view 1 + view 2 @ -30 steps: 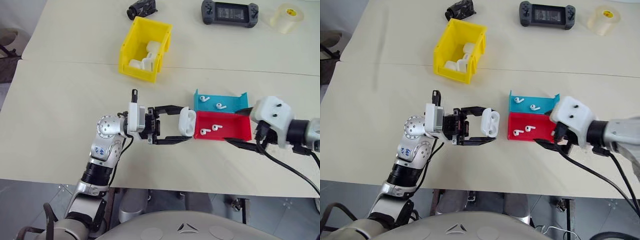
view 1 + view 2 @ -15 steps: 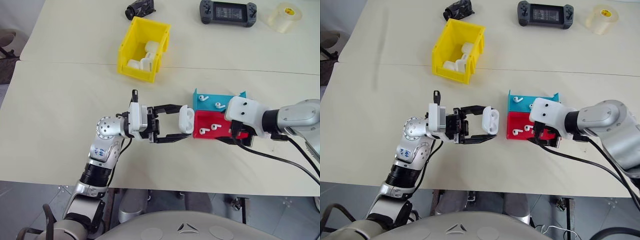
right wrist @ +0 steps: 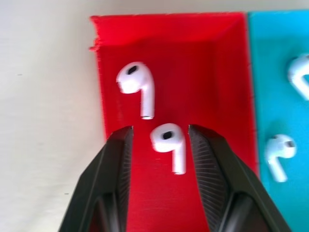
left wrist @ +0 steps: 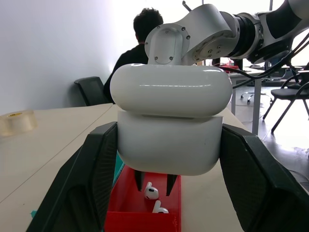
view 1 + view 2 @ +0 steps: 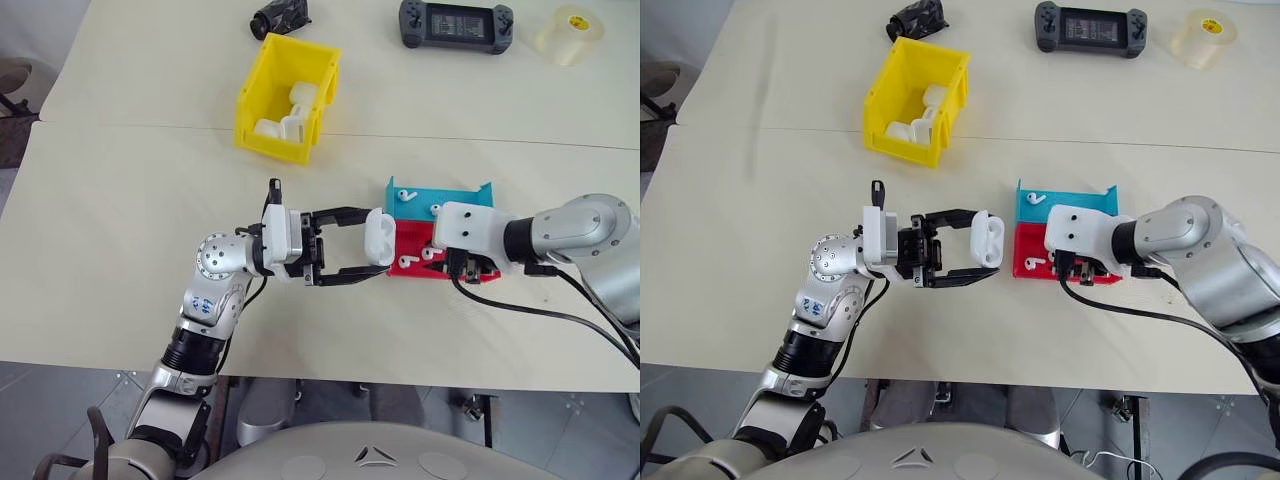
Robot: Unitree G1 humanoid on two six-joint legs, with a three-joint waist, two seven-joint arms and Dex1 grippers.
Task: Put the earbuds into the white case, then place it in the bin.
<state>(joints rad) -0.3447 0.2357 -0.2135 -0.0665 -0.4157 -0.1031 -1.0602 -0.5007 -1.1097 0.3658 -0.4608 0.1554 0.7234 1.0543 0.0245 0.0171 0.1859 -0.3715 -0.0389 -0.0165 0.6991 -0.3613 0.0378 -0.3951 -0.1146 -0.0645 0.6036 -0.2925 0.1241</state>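
Observation:
The white case (image 5: pixel 377 236) is held off the table, with my left gripper (image 5: pixel 376 243) shut on its two sides; in the left wrist view the case (image 4: pixel 169 116) sits between the black fingers (image 4: pixel 96 179). Just to its right, two earbuds (image 3: pixel 136 87) lie in the red tray (image 5: pixel 408 240). My right gripper (image 3: pixel 158 130) points down into that tray, open, its jaws straddling one earbud (image 3: pixel 169 142) with a gap on one side. Two more earbuds (image 5: pixel 436 209) lie in the blue tray (image 5: pixel 462 194). The yellow bin (image 5: pixel 252 95) stands further back to the left.
White parts lie inside the bin. A black console (image 5: pixel 458 22), a tape roll (image 5: pixel 572 35) and a small black object (image 5: pixel 283 15) sit along the table's far side. A person (image 4: pixel 140 38) sits in the background of the left wrist view.
My right gripper swung left from beside the red tray to over the earbuds in it, and its jaws have narrowed. The left gripper kept the case in place.

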